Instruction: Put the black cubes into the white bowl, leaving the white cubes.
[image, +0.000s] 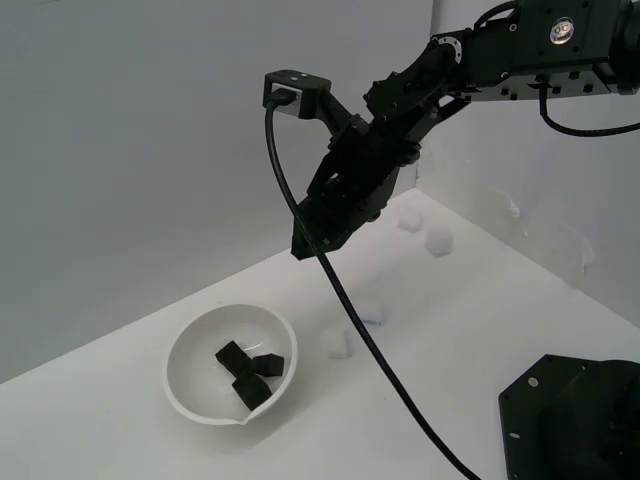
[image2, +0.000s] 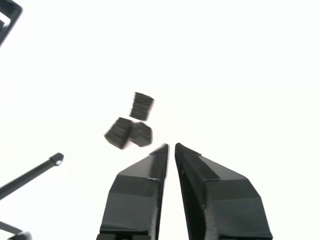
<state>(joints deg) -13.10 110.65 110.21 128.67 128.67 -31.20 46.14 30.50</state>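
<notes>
The white bowl (image: 181, 349) sits on the white table toward the exterior view's left. Three black cubes lie inside it, close together (image: 232, 354) (image: 266, 362) (image: 248, 386). They also show in the wrist view (image2: 142, 106) (image2: 118, 133) (image2: 141, 134), where the bowl is washed out. My gripper (image: 306, 247) (image2: 171, 146) hangs in the air above and to the right of the bowl, shut and empty. White cubes lie on the table: one (image: 340, 343) near the bowl, one with a bluish mark (image: 372, 314), and two farther back (image: 408, 222) (image: 438, 242).
A black cable (image: 350, 330) hangs from the wrist camera down across the table. A black arm base (image: 575, 420) stands at the exterior view's lower right. White walls close the table at the back and right.
</notes>
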